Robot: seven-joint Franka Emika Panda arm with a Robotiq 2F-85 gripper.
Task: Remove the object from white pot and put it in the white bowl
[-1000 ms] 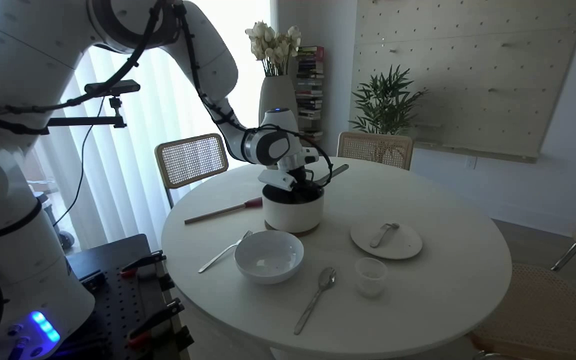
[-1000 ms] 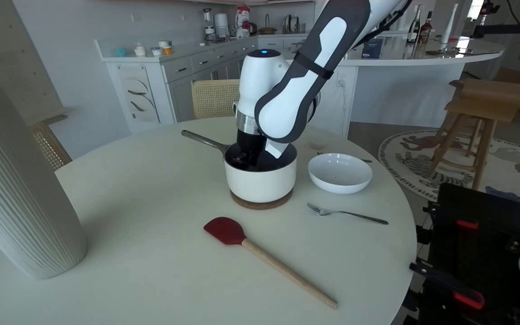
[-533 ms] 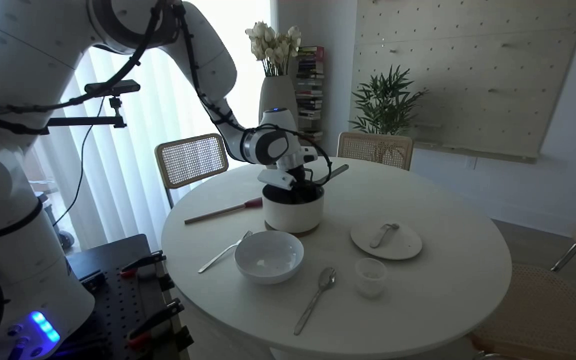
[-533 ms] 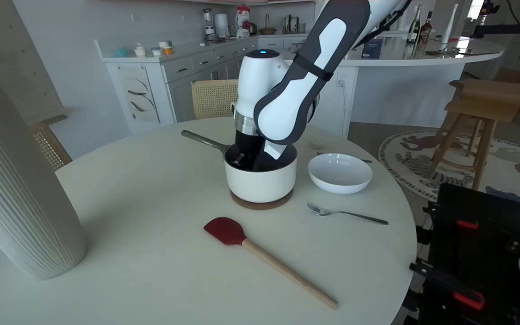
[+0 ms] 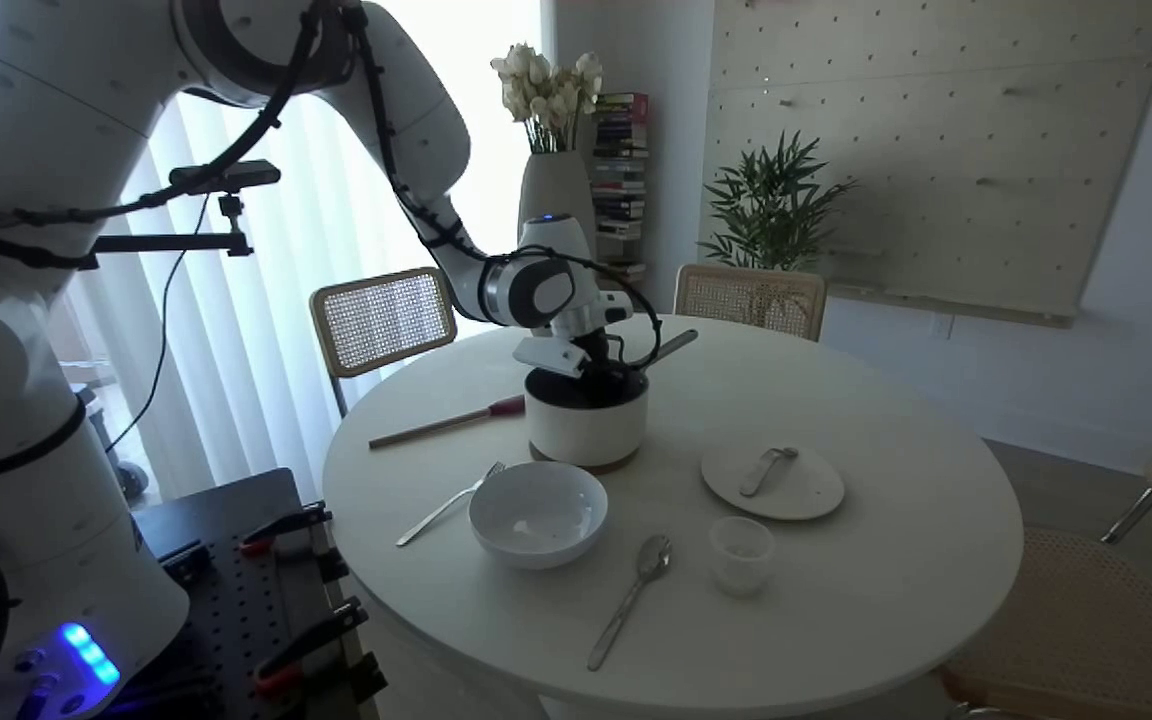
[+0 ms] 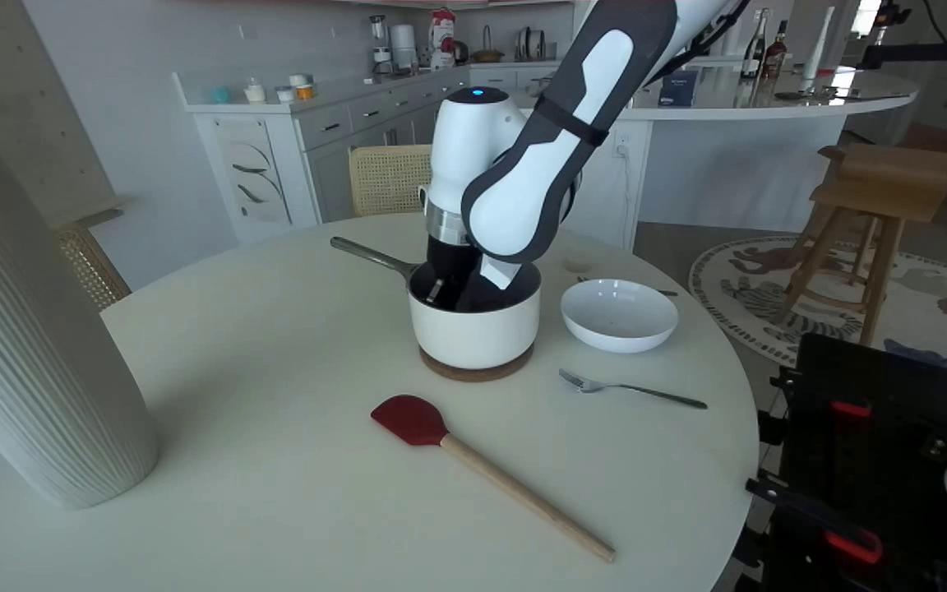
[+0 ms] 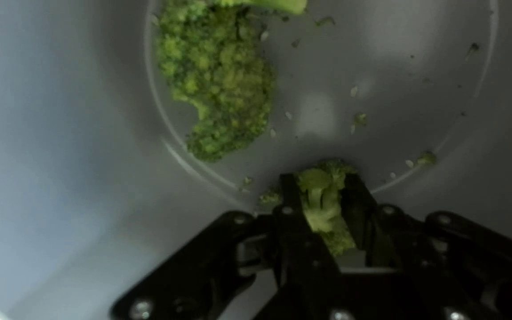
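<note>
A: Your gripper (image 7: 320,183) is down in the white pot (image 6: 475,337), its jaws narrowed on the smaller broccoli floret (image 7: 326,213), a pad at each side. Whether that floret is off the bottom, you cannot tell.

B: So test your hold with a slow, small rise. Don't squeeze harder; it probably crumbles. Leave the larger floret (image 7: 222,84), lying apart.

A: And you're near the pot's wall, so go straight up until everything passes the rim.

B: Then swing away from the long handle (image 6: 371,254): the white bowl (image 5: 538,515) stands just beside the pot in both exterior views, open side up. Stay above the fork (image 6: 636,388) near it, and lower well inside the bowl's lip.
</note>
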